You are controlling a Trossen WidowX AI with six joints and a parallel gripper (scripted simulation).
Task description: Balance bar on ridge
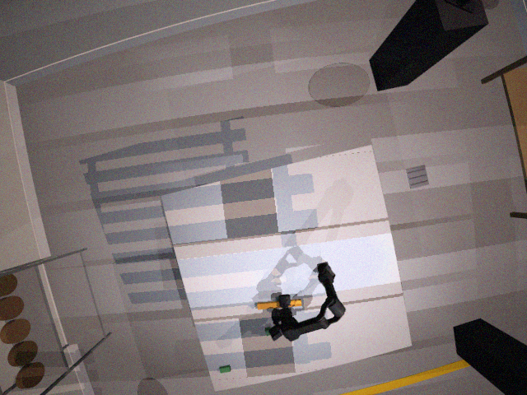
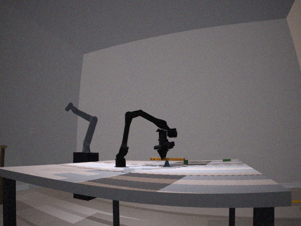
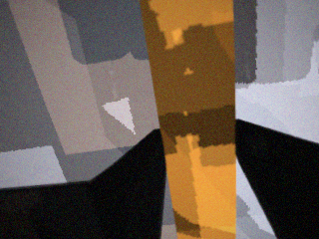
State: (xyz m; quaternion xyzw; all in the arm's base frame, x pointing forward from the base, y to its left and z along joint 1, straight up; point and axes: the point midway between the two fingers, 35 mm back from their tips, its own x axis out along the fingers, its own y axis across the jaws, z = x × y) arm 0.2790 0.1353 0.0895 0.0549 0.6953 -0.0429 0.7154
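The long orange bar [image 1: 267, 304] [image 2: 177, 159] [image 3: 196, 90] looks nearly level, with both ends above the table. My gripper [image 2: 162, 157] [image 3: 195, 132] is shut on the bar, slightly left of its middle in the exterior view, pointing down. The small blue-grey ridge [image 2: 166, 164] stands on the table under about the bar's middle. Its top reaches the bar's underside; whether they touch is too small to tell. In the top view the arm hides part of the bar, and the ridge cannot be made out.
One small green block [image 1: 225, 368] [image 2: 226, 159] lies near the table's edge. Another green block [image 1: 268, 331] [image 2: 186, 162] stands close to the arm, partly hidden by it in the top view. Striped light and shadows cross the table [image 1: 361, 327] [image 2: 218, 199]. A second grey arm [image 2: 90, 133] stands beyond the table.
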